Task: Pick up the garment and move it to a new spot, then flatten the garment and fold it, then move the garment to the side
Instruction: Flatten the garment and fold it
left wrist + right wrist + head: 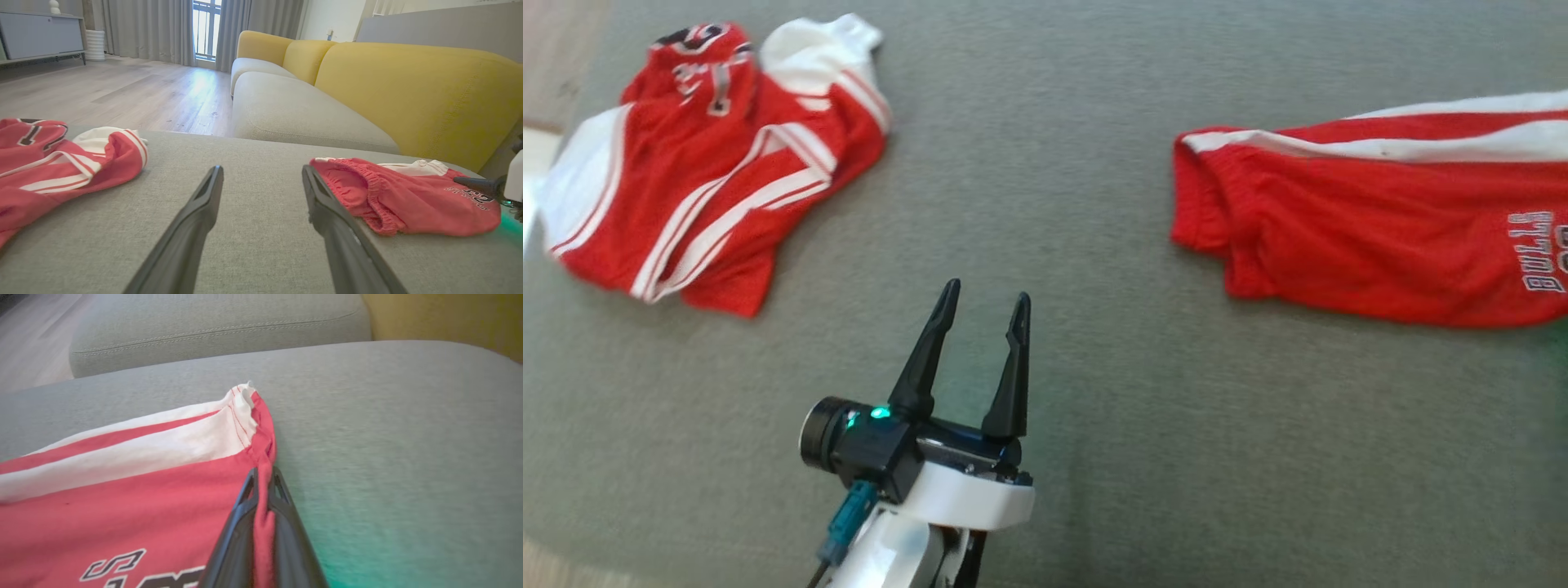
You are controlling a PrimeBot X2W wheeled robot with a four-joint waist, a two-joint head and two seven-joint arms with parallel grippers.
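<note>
red shorts (1380, 237) lying on the grey cushion (1045, 163) to our right, our right gripper (264, 475) clamped on their edge, our left gripper (984, 298) with fingers spread above bare cushion, crumpled red jersey (686, 180) well apart at our left

The left gripper (987, 290) has two long, tapering black fingers (920, 359) on a glossy black block (882, 453) with small green lights (880, 412) and a stubby black cylinder (818, 433) at its side. Behind sits a smooth white wrist shell (968, 500), with a teal plug (849, 510) and a thin dark cable (818, 573) beneath it.
</note>
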